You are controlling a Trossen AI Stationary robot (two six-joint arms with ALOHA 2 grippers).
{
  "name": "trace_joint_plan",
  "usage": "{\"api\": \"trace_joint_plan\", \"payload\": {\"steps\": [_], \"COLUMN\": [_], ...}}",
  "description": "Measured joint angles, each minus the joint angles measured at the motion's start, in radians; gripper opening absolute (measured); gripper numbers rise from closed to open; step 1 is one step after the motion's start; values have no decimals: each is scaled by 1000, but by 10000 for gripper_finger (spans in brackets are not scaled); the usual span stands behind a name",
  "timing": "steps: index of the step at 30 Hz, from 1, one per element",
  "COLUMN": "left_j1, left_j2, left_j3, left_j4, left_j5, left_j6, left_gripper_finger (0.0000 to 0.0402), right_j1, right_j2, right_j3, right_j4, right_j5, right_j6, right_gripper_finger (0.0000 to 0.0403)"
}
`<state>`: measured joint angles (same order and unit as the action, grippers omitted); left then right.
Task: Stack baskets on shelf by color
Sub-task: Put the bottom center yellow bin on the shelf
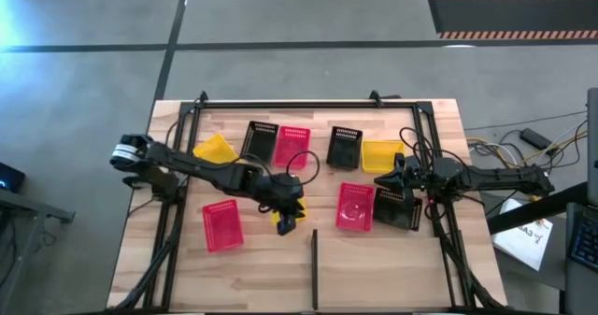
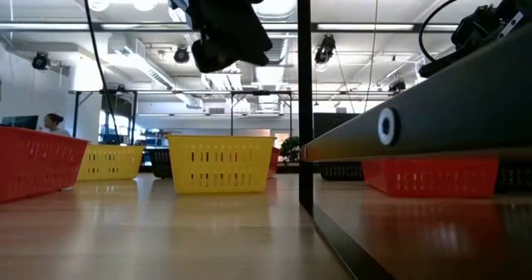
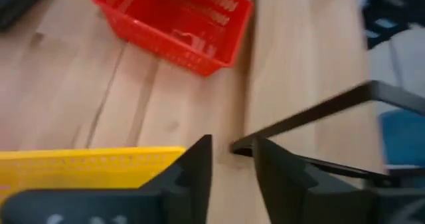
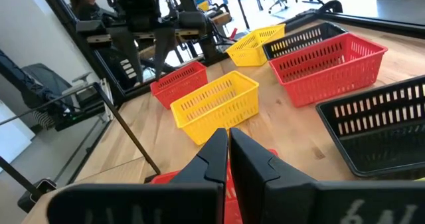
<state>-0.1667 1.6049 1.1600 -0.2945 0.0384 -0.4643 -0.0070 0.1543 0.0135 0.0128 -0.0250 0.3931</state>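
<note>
While left hand [image 1: 288, 212] hovers over small yellow perforated plastic basket [image 1: 284, 221] at mid-worktop, fingers stand narrowly parted, gripping nothing. Basket rests on light wood-plank worktop [image 1: 252, 278], just beside thin black bar [image 1: 315, 268]. Right hand [image 1: 385, 179], fingers pressed together, sits above black mesh basket [image 1: 400, 208] near red basket [image 1: 354, 207].

Left gripper [image 1: 288, 214] above basket [image 1: 285, 221] at table [image 1: 243, 282] centre, just left of thin bar [image 1: 315, 268]. Five baskets behind in row; right gripper [image 1: 385, 178] over right-side baskets.
</note>
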Motion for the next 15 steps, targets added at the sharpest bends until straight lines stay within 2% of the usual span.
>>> {"api": "trace_joint_plan", "payload": {"steps": [3, 7, 15], "left_j1": [1, 1, -11], "left_j2": [20, 45, 161], "left_j3": [14, 15, 36], "left_j4": [-77, -160, -194], "left_j5": [-30, -78, -1], "left_j6": [-42, -132, -159], "left_gripper_finger": [133, 153, 156], "right_j1": [0, 0, 0], "right_j2": [0, 0, 0], "right_j3": [0, 0, 0], "right_j4": [0, 0, 0], "right_j5": [0, 0, 0], "right_j6": [0, 0, 0], "right_gripper_finger": [9, 9, 9]}}
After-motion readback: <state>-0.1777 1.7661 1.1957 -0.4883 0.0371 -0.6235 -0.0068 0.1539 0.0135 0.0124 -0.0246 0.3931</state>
